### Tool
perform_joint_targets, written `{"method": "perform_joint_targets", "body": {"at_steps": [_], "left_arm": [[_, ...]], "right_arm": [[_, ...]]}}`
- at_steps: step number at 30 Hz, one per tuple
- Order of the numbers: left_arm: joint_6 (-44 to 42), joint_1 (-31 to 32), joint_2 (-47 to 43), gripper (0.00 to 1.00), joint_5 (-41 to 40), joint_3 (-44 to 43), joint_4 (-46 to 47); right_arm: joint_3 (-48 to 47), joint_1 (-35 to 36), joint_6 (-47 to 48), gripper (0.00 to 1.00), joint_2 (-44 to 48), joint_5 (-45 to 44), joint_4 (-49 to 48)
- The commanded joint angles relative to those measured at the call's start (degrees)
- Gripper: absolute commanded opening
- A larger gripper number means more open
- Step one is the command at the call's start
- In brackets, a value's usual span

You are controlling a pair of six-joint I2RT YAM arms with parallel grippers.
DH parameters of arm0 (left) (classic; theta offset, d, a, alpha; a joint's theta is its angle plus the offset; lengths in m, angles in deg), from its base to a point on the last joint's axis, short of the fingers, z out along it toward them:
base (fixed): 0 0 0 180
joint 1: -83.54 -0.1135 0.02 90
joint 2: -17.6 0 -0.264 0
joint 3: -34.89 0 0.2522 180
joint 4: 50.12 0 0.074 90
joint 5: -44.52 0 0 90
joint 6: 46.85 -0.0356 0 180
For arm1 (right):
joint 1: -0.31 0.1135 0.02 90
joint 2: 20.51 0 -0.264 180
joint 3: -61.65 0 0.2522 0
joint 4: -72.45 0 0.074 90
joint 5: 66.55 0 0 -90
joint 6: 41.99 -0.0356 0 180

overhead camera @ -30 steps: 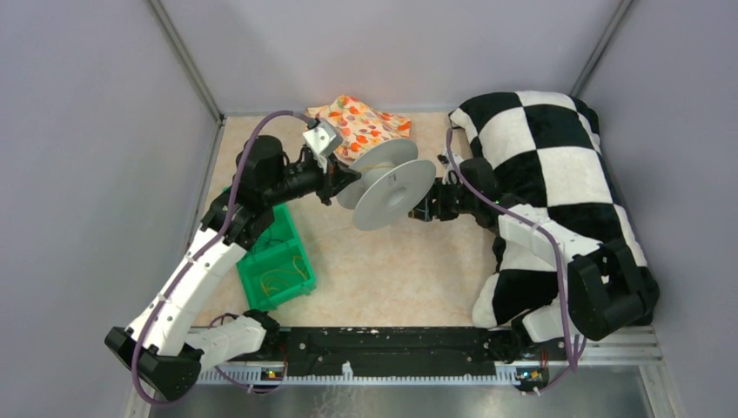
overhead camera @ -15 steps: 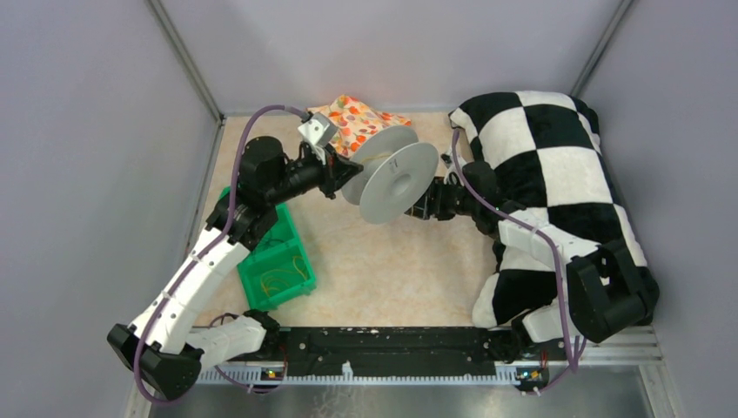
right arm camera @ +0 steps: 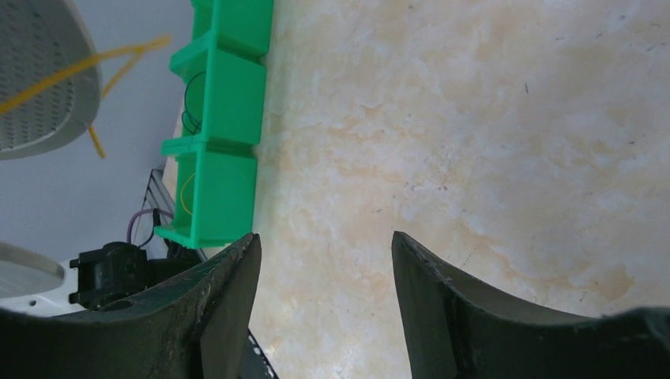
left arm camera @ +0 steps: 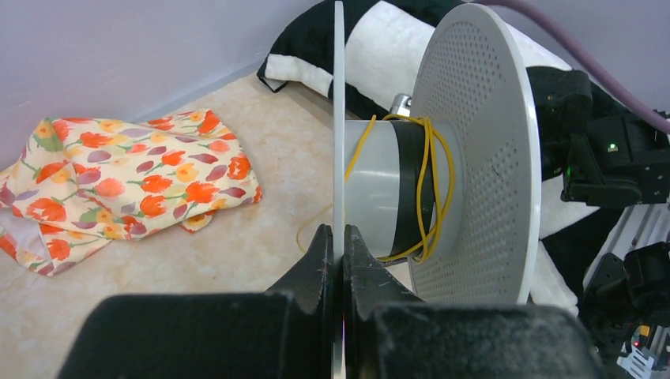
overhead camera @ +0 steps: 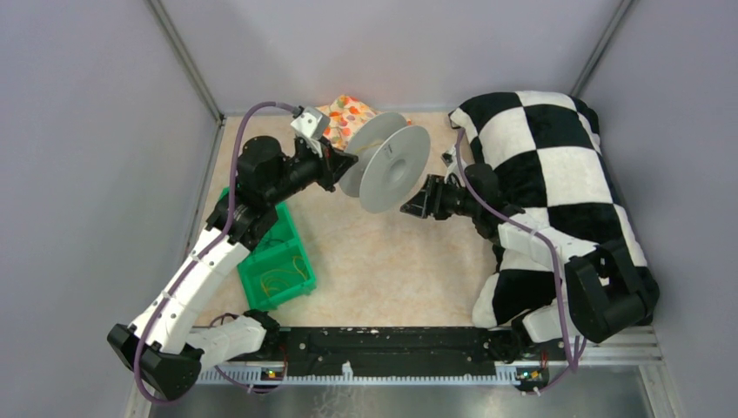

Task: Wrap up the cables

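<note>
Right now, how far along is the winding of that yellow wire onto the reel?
Done: a few loose turns of yellow cable sit on the hub of the grey spool. In hand: the left gripper pinches its flange, holding it up; the right gripper is open and empty. Left: a tail hangs loose, and more yellow strands lie in the green bin.

In the left wrist view, the spool's (left arm camera: 474, 158) near flange is cut off by the top edge, and its lower part is visible between the fingers of the left end effector (left arm camera: 341, 245). The yellow wire (left arm camera: 429, 181) is hidden where it passes behind the hub. The flowered cloth (left arm camera: 118, 174) is clipped at the left edge. In the right wrist view, the wire is blurred, and the green bin (right arm camera: 221, 103) is cut off at the top.
</note>
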Motion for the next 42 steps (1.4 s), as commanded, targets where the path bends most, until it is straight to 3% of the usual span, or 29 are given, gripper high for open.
{"method": "perform_joint_targets", "body": {"at_steps": [1, 6, 18, 23, 26, 32, 38, 42], "left_arm": [[2.86, 0.01, -1.95, 0.00, -2.68, -1.05, 9.77], [3.80, 0.01, -1.34, 0.00, -3.79, -0.65, 10.70], [9.84, 0.01, -0.92, 0.00, -14.38, -0.42, 11.62], [18.05, -0.28, 1.71, 0.00, -23.42, -7.46, 3.05], [23.60, -1.69, 4.83, 0.00, -24.80, -13.14, -4.61], [31.29, -9.88, 11.70, 0.00, -11.80, -22.03, -13.87], [34.19, -15.18, 15.14, 0.00, 3.18, -24.74, -13.86], [34.04, -16.38, 15.96, 0.00, 7.88, -26.28, -13.49]], "right_arm": [[2.35, -0.23, -2.72, 0.62, 1.10, 1.83, -6.26], [3.41, 0.40, -3.83, 0.62, 0.49, 3.29, -7.64], [3.69, 0.22, 1.07, 0.62, 6.46, -6.65, 1.36], [1.88, 0.13, 3.87, 0.64, 10.80, -14.47, 6.42], [2.65, 0.08, 4.24, 0.66, 13.71, -17.09, 5.44], [6.10, 0.08, 3.16, 0.68, 18.85, -19.72, 0.44], [7.67, 0.07, 1.94, 0.68, 19.80, -16.82, -6.85], [8.98, 0.08, -2.25, 0.69, 17.69, -14.58, -15.30]]}}
